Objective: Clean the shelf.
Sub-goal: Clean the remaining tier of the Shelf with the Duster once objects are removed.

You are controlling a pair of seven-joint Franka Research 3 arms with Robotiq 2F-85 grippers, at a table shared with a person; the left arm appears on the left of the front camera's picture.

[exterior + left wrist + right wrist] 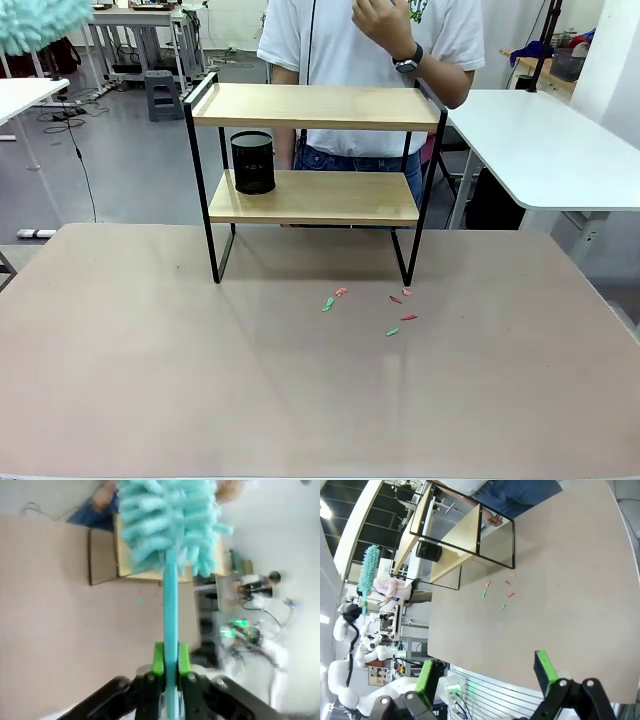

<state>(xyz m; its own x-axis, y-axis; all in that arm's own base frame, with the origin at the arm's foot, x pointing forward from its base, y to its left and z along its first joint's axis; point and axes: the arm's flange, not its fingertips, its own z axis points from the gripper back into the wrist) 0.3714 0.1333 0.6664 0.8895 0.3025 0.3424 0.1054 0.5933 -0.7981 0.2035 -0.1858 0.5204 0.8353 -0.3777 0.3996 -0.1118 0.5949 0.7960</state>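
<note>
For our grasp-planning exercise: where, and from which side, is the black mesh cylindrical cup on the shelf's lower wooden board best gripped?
Grip the black mesh cup across its round wall, level from the robot's side: it stands upright, and the upper board of the shelf likely blocks a reach from above.

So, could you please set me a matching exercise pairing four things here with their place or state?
Things:
1 teal duster
2 black mesh cup
3 coloured scraps
4 right arm's fingers

Places or states:
A on the tabletop in front of the shelf
B open, empty
C clamped between the left arm's fingers
D on the shelf's lower board

Pairs: 1-C; 2-D; 3-A; 4-B.
</note>
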